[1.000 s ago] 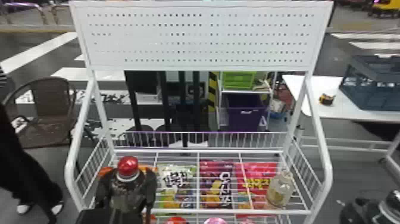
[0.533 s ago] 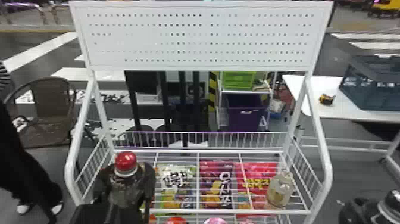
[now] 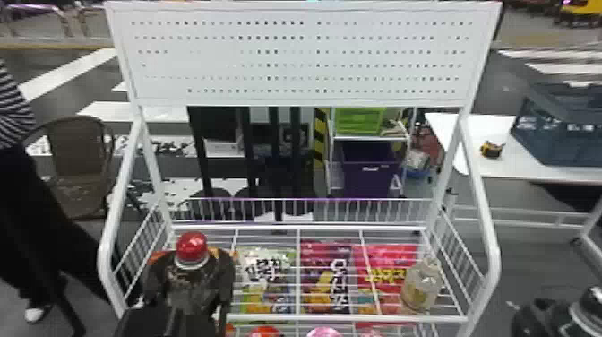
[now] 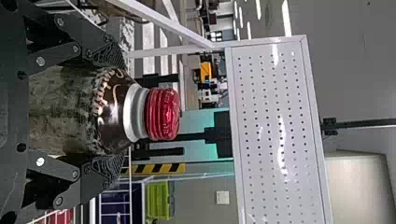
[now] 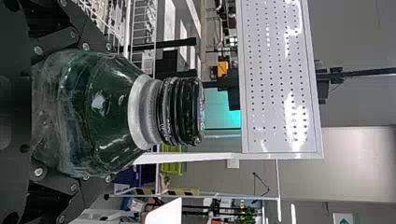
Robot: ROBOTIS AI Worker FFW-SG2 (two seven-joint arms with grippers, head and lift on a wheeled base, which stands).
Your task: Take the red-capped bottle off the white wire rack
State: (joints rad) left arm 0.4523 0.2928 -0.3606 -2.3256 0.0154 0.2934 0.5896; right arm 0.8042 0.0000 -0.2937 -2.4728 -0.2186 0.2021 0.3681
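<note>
My left gripper (image 3: 192, 280) is shut on the red-capped bottle (image 3: 191, 252), upright over the left part of the white wire rack (image 3: 349, 319). Whether the bottle's base touches the rack is hidden. In the left wrist view the left gripper (image 4: 108, 113) has its fingers on both sides of the dark bottle (image 4: 114, 109), below its white neck ring and red cap. At the head view's lower right corner, outside the rack, is my right gripper (image 3: 555, 318). The right wrist view has the right gripper (image 5: 98, 112) shut on a dark green, black-capped bottle (image 5: 100, 100).
Colourful snack bags (image 3: 327, 278) lie beneath the rack's wires, and a small clear bottle (image 3: 421, 287) stands at its right side. Side rails and a pegboard panel (image 3: 304, 58) frame the rack. A white table (image 3: 475, 130) is at the back right.
The left gripper and the red-capped bottle have barely moved in the head view. The hold on the bottle looks the same, and the right gripper is nearly still.
</note>
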